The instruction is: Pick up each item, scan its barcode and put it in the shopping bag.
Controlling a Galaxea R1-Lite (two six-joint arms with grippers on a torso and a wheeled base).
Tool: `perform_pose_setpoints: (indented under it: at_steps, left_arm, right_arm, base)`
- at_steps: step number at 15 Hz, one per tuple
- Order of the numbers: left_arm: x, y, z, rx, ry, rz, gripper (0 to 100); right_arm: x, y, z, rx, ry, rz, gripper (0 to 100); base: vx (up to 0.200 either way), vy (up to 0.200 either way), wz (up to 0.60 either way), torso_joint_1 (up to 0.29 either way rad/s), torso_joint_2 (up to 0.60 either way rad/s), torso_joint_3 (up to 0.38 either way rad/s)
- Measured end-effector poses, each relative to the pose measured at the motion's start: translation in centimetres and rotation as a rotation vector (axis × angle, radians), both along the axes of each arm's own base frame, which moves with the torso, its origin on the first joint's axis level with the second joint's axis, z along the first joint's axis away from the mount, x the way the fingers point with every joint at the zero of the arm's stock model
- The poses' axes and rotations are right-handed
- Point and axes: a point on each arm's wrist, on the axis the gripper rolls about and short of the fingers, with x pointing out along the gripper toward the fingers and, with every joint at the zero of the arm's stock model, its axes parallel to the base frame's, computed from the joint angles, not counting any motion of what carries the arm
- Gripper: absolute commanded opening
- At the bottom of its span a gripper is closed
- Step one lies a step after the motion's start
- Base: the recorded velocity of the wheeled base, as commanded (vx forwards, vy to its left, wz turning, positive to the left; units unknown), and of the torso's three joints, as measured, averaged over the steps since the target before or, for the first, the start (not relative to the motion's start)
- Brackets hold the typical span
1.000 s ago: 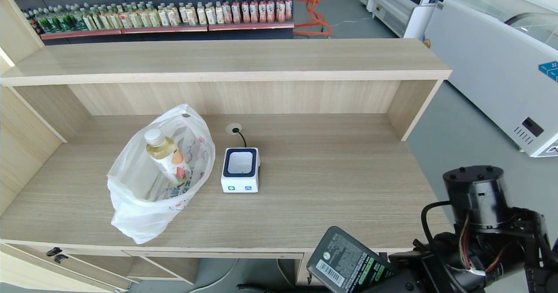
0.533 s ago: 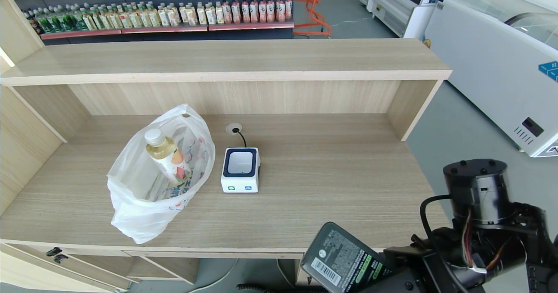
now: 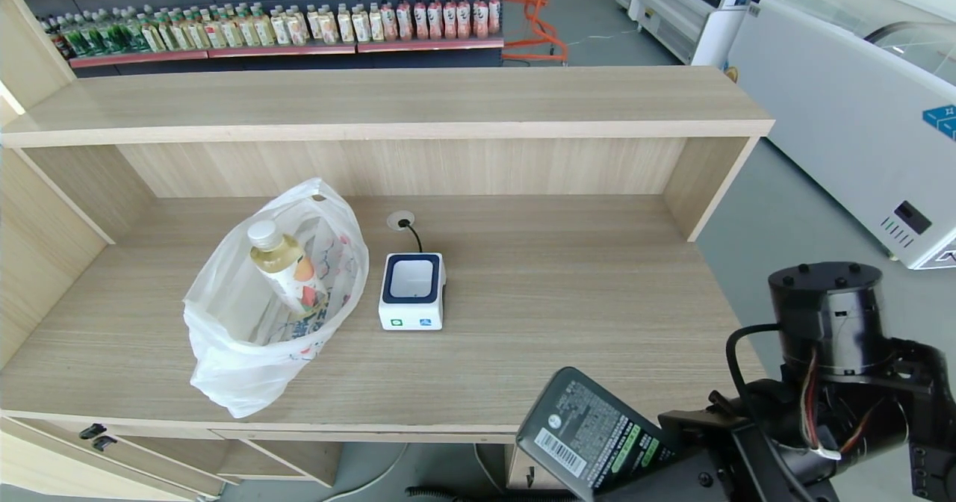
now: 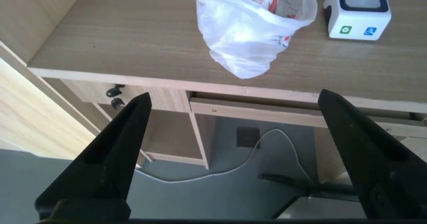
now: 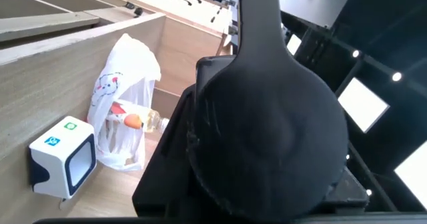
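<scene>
Lifted slightly, the dark grey flat barcoded packet (image 3: 586,427) sits pinched by one end in the right hand (image 3: 667,453); probably light, stiff, slippery, with its barcode unobstructed.

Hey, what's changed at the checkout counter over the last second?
The dark packet in the right gripper has risen slightly, edging toward the counter with its barcode facing up. The shopping bag with its bottle and the scanner stayed put.
</scene>
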Motion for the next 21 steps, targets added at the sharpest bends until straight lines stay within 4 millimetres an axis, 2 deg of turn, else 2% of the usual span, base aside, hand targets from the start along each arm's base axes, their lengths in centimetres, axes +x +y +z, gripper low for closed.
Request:
perform_pose_setpoints:
  at_steps: [12, 13, 16, 18, 21]
  left_arm:
    - [0.0, 0.0, 0.0, 0.000, 0.000, 0.000, 100]
    - [0.0, 0.0, 0.0, 0.000, 0.000, 0.000, 100]
    - [0.0, 0.0, 0.0, 0.000, 0.000, 0.000, 100]
    - [0.0, 0.0, 0.0, 0.000, 0.000, 0.000, 100]
    - [0.0, 0.0, 0.0, 0.000, 0.000, 0.000, 100]
  right_arm:
    - [-0.3, -0.1, 0.7, 0.019, 0.002, 0.017, 0]
    - [-0.2, -0.2, 1.4, 0.020, 0.060, -0.003, 0]
    - [0.7, -1.6, 3.2, -0.004, 0.472, -0.179, 0]
    - [1.0, -4.4, 3.7, 0.011, 0.804, -0.355, 0]
    - [0.1, -8.7, 2.5, 0.020, 1.136, -0.530, 0]
  base:
    - [0.000, 0.000, 0.00, 0.000, 0.00, 0.000]
    - [0.000, 0.000, 0.00, 0.000, 0.00, 0.000]
    - [0.000, 0.000, 0.00, 0.000, 0.00, 0.000]
    - [0.000, 0.000, 0.00, 0.000, 0.00, 0.000]
    - [0.000, 0.000, 0.00, 0.000, 0.00, 0.000]
